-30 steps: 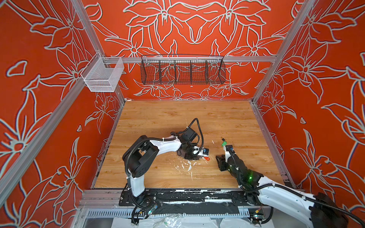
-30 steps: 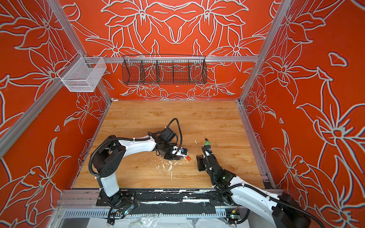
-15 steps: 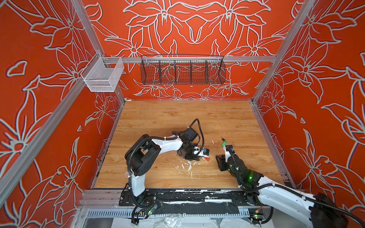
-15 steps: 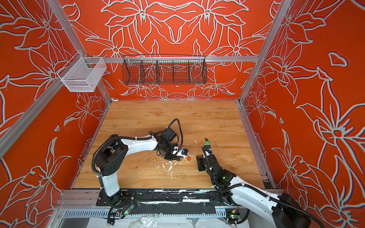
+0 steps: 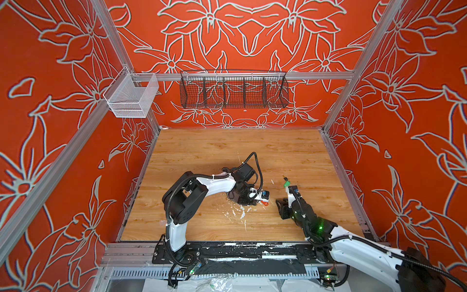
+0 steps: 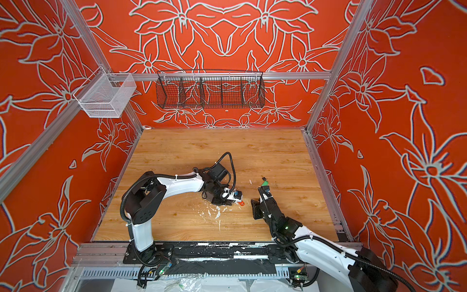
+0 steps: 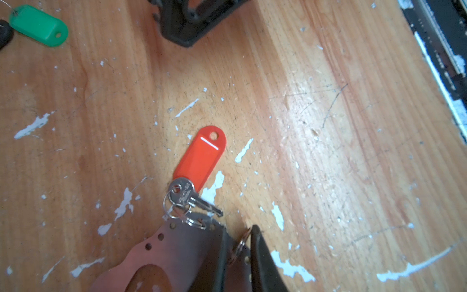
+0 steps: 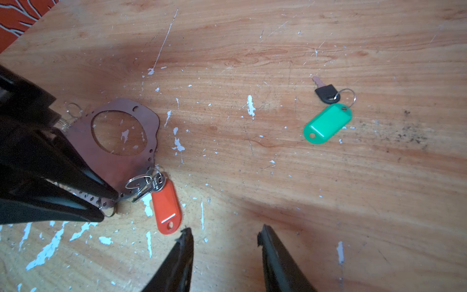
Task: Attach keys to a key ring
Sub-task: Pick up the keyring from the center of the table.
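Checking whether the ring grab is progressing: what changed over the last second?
The elbow of the left arm edged toward the middle of the table; the left gripper stayed at the key ring beside the orange key, jaws either side of a small split ring. Nothing visibly taken or released. The right gripper, open, and the green key stayed put.

The white-and-black left arm stretches low, the jaws of its black left gripper nearly together; the black right gripper points down, jaws apart
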Robot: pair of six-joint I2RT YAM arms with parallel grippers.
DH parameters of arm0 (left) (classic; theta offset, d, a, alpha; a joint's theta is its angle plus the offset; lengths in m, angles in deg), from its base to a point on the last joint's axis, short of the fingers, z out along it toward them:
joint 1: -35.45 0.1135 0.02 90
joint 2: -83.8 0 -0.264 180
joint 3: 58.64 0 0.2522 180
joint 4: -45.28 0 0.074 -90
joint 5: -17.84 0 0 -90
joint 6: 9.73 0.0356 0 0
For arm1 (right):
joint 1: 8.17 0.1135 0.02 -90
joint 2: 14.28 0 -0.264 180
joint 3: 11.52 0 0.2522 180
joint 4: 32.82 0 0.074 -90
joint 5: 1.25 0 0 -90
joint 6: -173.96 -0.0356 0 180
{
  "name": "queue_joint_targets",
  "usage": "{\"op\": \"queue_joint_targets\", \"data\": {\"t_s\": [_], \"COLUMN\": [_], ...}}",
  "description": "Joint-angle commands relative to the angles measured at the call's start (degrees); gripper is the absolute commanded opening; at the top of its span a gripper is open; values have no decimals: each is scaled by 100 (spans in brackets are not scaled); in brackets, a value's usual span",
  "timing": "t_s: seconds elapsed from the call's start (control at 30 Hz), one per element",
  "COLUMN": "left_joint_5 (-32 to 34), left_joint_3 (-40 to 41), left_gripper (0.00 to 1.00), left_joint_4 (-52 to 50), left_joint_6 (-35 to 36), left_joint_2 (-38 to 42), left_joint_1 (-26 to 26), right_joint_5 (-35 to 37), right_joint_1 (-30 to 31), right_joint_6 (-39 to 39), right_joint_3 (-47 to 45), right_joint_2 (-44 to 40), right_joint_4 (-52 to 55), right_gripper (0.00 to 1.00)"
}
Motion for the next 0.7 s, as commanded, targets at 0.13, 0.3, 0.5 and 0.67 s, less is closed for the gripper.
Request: {"op": "queue_joint_targets", "data": {"t_s": [0.13, 0.3, 0.5, 0.67], "left_joint_5": [56, 6, -31, -219], "left_joint_3": [-17, -33, -88, -102], "left_gripper": [23, 23, 10, 0], "left_joint_4": [-226, -220, -226, -277], "left_joint_6": [141, 150, 172, 172], "left_joint_2": [-76, -100, -167, -68], "left_joint_1": [-19, -21, -10, 24], "right_joint_5": [-35, -28, -9, 9], "right_joint_1": [-29, -25, -29, -29], "right_joint_6": [30, 38, 35, 30], "right_joint_3": [122, 117, 118, 112], "right_joint_2": [-41, -35, -40, -36], "right_joint_4": [-47, -60, -60, -61], "right_gripper": [45, 45, 45, 45]}}
